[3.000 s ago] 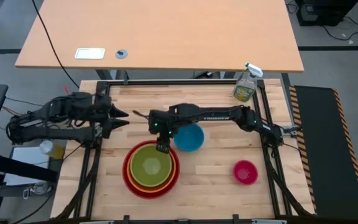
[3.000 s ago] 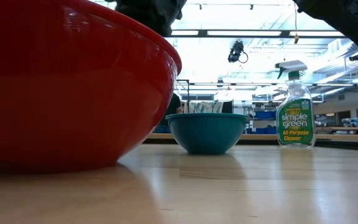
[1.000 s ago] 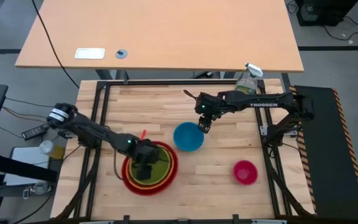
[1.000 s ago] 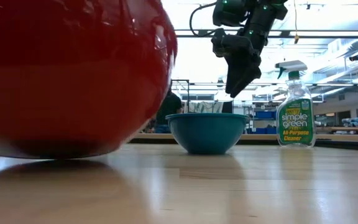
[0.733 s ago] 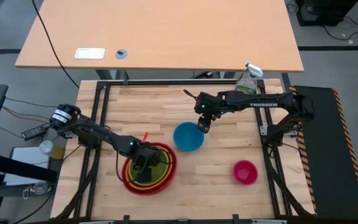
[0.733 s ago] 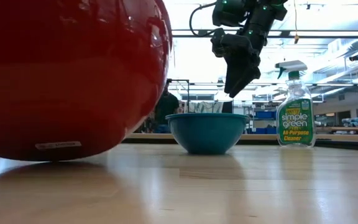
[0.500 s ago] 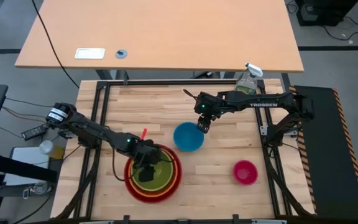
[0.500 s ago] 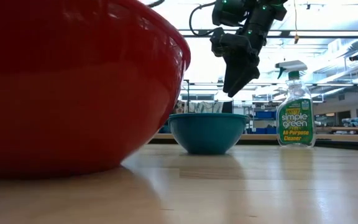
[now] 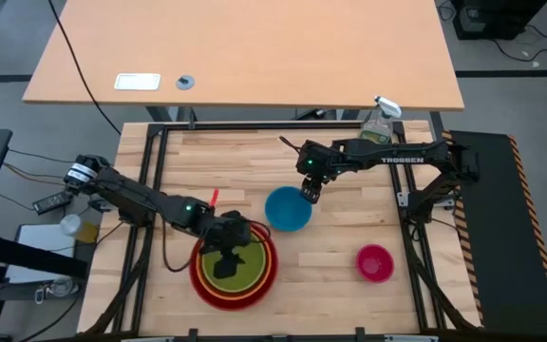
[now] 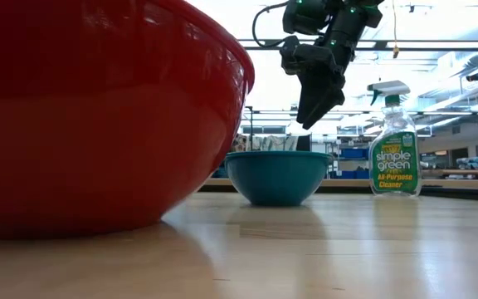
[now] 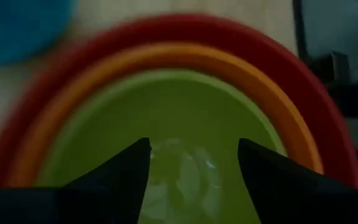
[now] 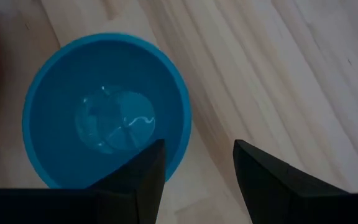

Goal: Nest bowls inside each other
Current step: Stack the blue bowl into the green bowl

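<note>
The red bowl (image 9: pixel 198 277) rests on its base at the table's near left, with the orange bowl (image 11: pixel 185 57) nested in it and the lime green bowl (image 11: pixel 185 112) nested in that. My left gripper (image 9: pixel 235 241) hovers open above the green bowl, touching nothing. The blue bowl (image 9: pixel 288 211) stands alone at the table's middle. My right gripper (image 9: pixel 309 195) hangs open above its far right rim (image 12: pixel 180 118), clear of it in the low view (image 10: pixel 305 120). The pink bowl (image 9: pixel 375 263) sits alone at the near right.
A clear spray bottle with a green label (image 9: pixel 376 130) stands at the table's far right corner. Bare wood lies between the blue bowl and the pink bowl. A dark metal frame (image 9: pixel 150 190) runs along the table's edges.
My left gripper has come in from the table's left and down to above the green bowl. The stack of three bowls, which was tipped up with the red bowl's underside showing, has dropped back flat onto the table. My right gripper has moved from over the stack to over the blue bowl.
</note>
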Controlling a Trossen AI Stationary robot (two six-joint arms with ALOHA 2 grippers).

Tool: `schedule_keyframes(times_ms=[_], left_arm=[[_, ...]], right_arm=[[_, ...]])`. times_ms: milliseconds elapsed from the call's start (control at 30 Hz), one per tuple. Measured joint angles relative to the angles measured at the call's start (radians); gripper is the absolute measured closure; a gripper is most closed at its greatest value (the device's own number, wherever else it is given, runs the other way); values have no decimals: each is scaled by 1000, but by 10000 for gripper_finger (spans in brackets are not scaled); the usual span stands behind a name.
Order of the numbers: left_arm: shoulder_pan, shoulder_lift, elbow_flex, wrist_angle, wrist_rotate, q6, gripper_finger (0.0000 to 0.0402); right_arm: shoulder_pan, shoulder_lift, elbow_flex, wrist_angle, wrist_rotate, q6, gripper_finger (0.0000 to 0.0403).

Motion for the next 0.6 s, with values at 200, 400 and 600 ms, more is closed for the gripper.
schedule_keyframes(times_ms=[200,400,600], left_arm=[[86,-15,10,-1,-146,-19,155],[271,2,8,41,-141,-128,155],[427,32,8,108,15,-266,155]], right_arm=[[-1,31,-7,0,7,58,208],[-5,41,-49,-19,-2,215,208],[2,24,-136,12,-6,318,208]])
